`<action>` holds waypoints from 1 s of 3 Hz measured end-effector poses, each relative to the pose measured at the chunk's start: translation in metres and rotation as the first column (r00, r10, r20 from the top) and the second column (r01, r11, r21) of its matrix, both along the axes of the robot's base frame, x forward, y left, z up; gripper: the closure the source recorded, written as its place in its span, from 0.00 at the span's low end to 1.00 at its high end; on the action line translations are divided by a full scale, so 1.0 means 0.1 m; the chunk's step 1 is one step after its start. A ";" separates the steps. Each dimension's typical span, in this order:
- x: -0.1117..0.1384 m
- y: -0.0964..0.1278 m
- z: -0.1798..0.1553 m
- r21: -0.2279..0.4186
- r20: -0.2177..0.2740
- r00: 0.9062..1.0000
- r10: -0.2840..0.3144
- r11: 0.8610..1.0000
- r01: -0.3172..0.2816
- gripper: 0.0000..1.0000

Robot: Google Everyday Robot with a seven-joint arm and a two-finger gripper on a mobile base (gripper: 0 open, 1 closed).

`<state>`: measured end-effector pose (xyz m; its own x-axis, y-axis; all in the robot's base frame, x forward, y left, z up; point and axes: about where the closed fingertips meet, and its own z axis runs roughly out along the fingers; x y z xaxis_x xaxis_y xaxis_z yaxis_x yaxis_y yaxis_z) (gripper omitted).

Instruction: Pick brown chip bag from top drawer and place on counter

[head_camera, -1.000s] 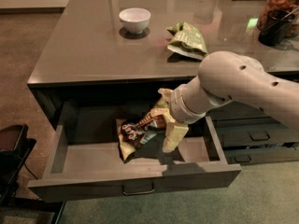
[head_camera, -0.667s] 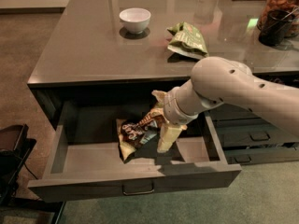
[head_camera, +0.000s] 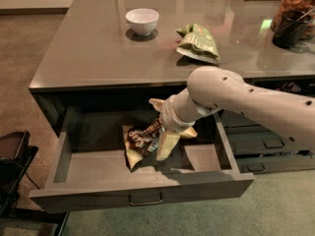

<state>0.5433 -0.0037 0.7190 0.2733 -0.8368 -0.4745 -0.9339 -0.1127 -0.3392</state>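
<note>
Grey-brown glossy counter [head_camera: 98, 48] spreads above and behind the gripper [head_camera: 170, 139], which hangs inside the pulled-out top drawer [head_camera: 142, 188]. The brown chip bag [head_camera: 140, 140] lies crumpled on the drawer floor, right against the gripper; it is not clasped. Beyond, on the counter, sit a green chip bag [head_camera: 198, 42] and a white bowl [head_camera: 142, 21].

The single cream-white arm [head_camera: 256, 100] enters from the right, above and behind the tool, and slopes down to the left. Its rounded forearm housing [head_camera: 211, 90] narrows to a ribbed wrist [head_camera: 172, 114] just above the tool. The tool [head_camera: 172, 139] points downward at the arm's low left end, near the middle of the view.
</note>
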 end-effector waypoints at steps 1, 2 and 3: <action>0.10 0.10 -0.15 0.001 0.002 0.999 0.032 0.999 -0.032 0.00; 0.18 0.12 -0.29 -0.024 0.003 0.999 0.052 0.998 -0.052 0.00; 0.25 0.07 -0.43 -0.067 0.003 0.998 0.059 0.996 -0.058 0.00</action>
